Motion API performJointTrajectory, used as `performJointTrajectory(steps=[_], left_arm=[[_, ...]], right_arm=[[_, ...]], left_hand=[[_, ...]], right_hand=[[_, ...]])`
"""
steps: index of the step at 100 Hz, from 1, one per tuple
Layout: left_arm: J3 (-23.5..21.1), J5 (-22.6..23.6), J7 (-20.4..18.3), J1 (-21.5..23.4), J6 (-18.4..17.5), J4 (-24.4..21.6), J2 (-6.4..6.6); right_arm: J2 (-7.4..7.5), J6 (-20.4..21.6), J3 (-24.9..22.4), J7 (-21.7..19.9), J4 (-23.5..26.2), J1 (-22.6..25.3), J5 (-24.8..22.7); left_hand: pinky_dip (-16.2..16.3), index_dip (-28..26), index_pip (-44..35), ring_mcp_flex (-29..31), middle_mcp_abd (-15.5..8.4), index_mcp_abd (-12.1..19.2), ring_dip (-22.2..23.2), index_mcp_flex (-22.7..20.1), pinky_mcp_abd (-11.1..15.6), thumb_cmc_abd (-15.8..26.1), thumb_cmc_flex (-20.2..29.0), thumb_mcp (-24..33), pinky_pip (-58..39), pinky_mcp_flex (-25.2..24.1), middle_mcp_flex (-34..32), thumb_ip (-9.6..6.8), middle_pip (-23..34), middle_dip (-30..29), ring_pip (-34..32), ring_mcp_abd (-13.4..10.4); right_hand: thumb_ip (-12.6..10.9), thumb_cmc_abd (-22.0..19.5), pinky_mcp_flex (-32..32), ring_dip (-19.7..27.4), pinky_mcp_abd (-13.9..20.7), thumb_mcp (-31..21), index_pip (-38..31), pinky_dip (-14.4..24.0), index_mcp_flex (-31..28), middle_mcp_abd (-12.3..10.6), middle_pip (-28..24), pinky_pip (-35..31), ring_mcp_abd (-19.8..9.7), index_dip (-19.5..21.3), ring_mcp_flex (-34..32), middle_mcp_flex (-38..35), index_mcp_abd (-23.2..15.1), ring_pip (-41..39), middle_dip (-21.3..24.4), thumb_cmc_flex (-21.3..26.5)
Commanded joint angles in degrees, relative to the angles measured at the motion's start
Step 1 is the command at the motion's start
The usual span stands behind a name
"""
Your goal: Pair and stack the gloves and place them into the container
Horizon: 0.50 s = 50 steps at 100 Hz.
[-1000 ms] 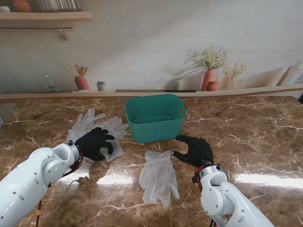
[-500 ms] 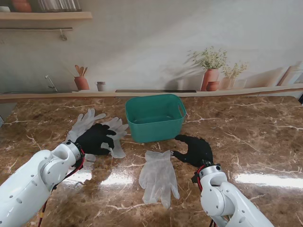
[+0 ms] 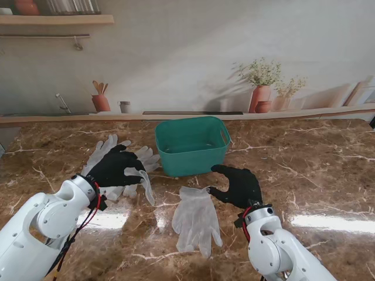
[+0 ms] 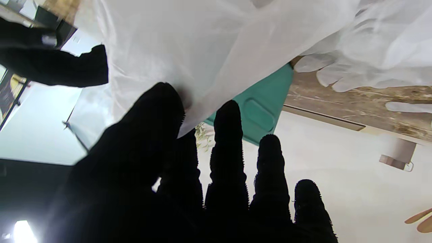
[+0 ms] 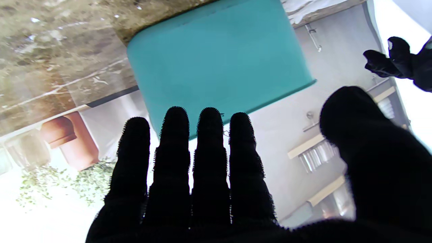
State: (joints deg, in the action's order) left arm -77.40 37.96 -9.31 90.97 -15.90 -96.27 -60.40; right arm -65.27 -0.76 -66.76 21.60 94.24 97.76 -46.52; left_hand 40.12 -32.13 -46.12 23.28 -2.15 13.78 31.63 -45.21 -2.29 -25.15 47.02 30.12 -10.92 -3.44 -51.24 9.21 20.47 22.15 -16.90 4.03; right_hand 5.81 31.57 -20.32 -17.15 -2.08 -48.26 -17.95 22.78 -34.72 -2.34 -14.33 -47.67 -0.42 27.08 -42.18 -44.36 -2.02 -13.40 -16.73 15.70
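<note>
- Thin white film is bunching under my left hand (image 3: 117, 167), which is closing on one glove (image 3: 142, 182) between thumb (image 4: 158, 111) and the other fingers; the left wrist view is showing the sheet draping over the thumb tip.
- That glove is hanging limp off my hand, its loose end drooping toward the table, so I am judging it very light, soft and shapeless, likely to fold on itself or slip free.
- More white gloves (image 3: 108, 149) are lying just beside and under that hand, overlapping; I cannot tell how many.
- I am judging the cuff or palm the best place to pinch, since the glove fingers would only trail and snag.
- My right hand (image 3: 239, 184) is hovering spread and holding nothing, its fingers straight and side by side in its wrist view.
- Another glove (image 3: 196, 219) is lying flat near that hand, nearer to me than the tub.
- Green tub (image 3: 192, 145) is sitting farther from me, between the two hands, with nothing visible inside it.
</note>
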Motion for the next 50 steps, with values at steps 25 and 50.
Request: performJointTrajectory(steps=[25, 50], left_arm=[[-1.67, -5.31, -0.25, 5.01, 2.75, -8.05, -0.86], [-2.13, -8.06, 0.24, 7.14, 2.47, -11.87, -1.17]], right_arm=[[0.52, 3.37, -0.6, -0.19, 6.09, 4.43, -2.81], [0.77, 5.34, -1.31, 0.69, 9.46, 6.63, -4.88]], left_hand=[[9.22, 1.65, -1.97, 12.36, 1.24, -2.3, 7.35, -4.19, -3.28, -1.17, 0.34, 1.76, -10.55, -0.83, -12.07, 1.39, -0.41, 6.34, -7.74, 4.16], [5.62, 1.67, -2.25, 17.2, 1.87, -2.88, 10.58, -3.82, -5.1, -0.99, 0.37, 2.14, -20.22, -0.56, -15.44, 1.49, 0.74, 6.0, -10.68, 4.76]], right_hand=[[-2.7, 0.68, 0.38, -0.8, 0.03, 8.61, 0.56, -0.78, 0.27, 0.12, 1.47, -0.62, -0.12, -0.79, 0.23, 0.28, 0.63, 0.25, -0.42, -2.55], [-3.08, 3.63, -0.35, -1.92, -0.61, 5.09, 0.26, 0.15, 0.01, 0.05, 1.07, -1.47, 0.11, -0.34, -0.76, -0.31, 0.5, -0.76, -1.12, -4.31]])
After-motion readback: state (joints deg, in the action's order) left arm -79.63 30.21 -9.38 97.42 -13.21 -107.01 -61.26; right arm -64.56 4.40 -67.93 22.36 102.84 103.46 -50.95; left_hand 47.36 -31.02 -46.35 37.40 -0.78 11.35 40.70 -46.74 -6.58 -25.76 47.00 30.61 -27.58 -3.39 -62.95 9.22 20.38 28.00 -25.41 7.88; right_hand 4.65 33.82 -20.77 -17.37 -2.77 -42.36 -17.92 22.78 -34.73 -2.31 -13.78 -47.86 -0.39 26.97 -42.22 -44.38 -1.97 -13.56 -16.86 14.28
